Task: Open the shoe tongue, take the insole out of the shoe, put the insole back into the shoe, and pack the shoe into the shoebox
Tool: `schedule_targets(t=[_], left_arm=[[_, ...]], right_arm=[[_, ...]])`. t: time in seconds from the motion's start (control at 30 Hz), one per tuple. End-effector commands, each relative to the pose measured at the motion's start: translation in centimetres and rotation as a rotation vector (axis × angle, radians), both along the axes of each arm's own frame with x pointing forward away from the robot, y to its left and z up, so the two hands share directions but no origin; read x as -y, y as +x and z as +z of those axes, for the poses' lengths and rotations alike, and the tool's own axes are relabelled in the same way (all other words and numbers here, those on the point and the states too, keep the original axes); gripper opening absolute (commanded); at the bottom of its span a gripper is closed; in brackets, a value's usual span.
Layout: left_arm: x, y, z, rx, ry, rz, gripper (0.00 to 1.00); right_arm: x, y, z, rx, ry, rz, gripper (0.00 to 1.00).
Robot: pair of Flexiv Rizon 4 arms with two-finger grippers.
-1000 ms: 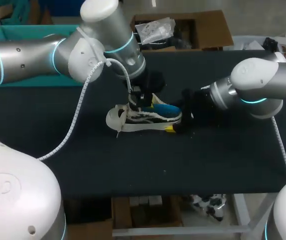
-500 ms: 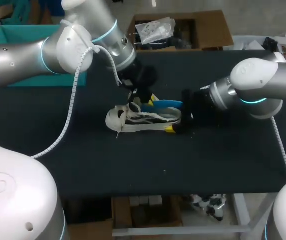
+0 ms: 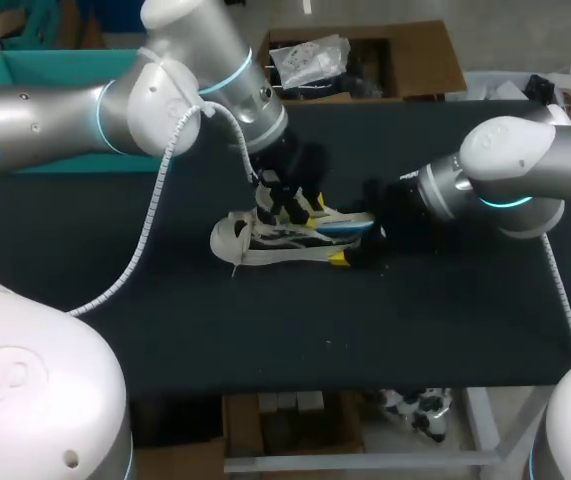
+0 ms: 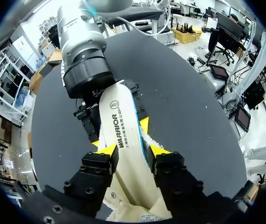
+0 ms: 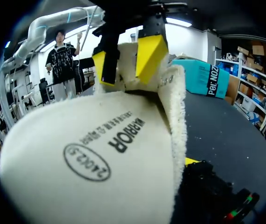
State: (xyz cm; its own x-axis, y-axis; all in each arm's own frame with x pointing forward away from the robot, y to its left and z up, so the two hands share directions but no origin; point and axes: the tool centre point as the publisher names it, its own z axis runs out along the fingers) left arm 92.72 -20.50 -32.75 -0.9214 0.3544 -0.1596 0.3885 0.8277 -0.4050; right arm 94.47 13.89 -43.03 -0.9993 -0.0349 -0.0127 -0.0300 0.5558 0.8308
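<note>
A white low-top sneaker with dark side stripes [image 3: 265, 242] is lying on the black table top [image 3: 265, 340], its toe pointing toward my left side and its heel toward my right. The left gripper [image 3: 287, 205] is hanging just above the middle of the shoe. In the left wrist view this gripper [image 4: 133, 150] is opening over a cream foam insole with a blue underside [image 4: 119, 116], and both yellow tips are parted above the insole. In the head view the insole [image 3: 343, 222] is stretching from those tips along the top of the shoe toward the heel, with its blue face showing. How much of the insole is sitting inside the shoe cannot be told. The right gripper [image 3: 360, 250] is sitting at the heel end of the shoe. In the left wrist view its yellow tips [image 4: 119, 133] are standing close on either side of the heel, gripping the shoe there. In the right wrist view the rounded, printed heel end of the insole [image 5: 100, 149] is looming right over that gripper. The left gripper [image 5: 126, 58] is opening over the far end of the insole. A turquoise cardboard shoebox [image 3: 25, 68] is standing at the far left of the table behind the left arm, well apart from the shoe.
</note>
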Motion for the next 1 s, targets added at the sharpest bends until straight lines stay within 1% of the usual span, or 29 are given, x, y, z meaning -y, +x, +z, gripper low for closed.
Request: schedule_targets(t=[0.03, 0.23, 0.3, 0.5, 0.6, 0.73, 0.83, 1.0], left_arm=[[0.1, -0.8, -0.1, 0.018, -0.020, 0.000, 0.41], [1.1, -1.6, -0.2, 0.060, -0.029, 0.029, 0.39], [1.3, -1.8, -0.1, 0.085, -0.032, 0.057, 0.38], [2.1, -2.8, -0.4, 0.155, -0.040, 0.100, 0.38], [2.8, -2.6, -0.5, 0.162, -0.042, 0.092, 0.39], [3.5, -2.3, -0.7, 0.195, -0.051, 0.133, 0.36], [3.6, -2.0, -1.2, 0.213, -0.046, 0.164, 0.36], [3.5, -1.5, -2.0, 0.219, -0.054, 0.181, 0.36]], right_arm=[[0.0, -0.3, -0.4, 0.002, 0.004, 0.002, 0.00], [0.0, -0.3, -0.4, 0.002, 0.004, 0.002, 0.00], [0.0, -0.3, -0.4, 0.002, 0.004, 0.002, 0.00], [0.0, -0.3, -0.4, 0.002, 0.004, 0.002, 0.00], [0.0, -0.3, -0.4, 0.002, 0.004, 0.002, 0.00], [0.0, -0.3, -0.4, 0.002, 0.004, 0.002, 0.00], [0.0, -0.3, -0.4, 0.002, 0.004, 0.002, 0.00], [0.0, -0.3, -0.4, 0.002, 0.004, 0.002, 0.00]])
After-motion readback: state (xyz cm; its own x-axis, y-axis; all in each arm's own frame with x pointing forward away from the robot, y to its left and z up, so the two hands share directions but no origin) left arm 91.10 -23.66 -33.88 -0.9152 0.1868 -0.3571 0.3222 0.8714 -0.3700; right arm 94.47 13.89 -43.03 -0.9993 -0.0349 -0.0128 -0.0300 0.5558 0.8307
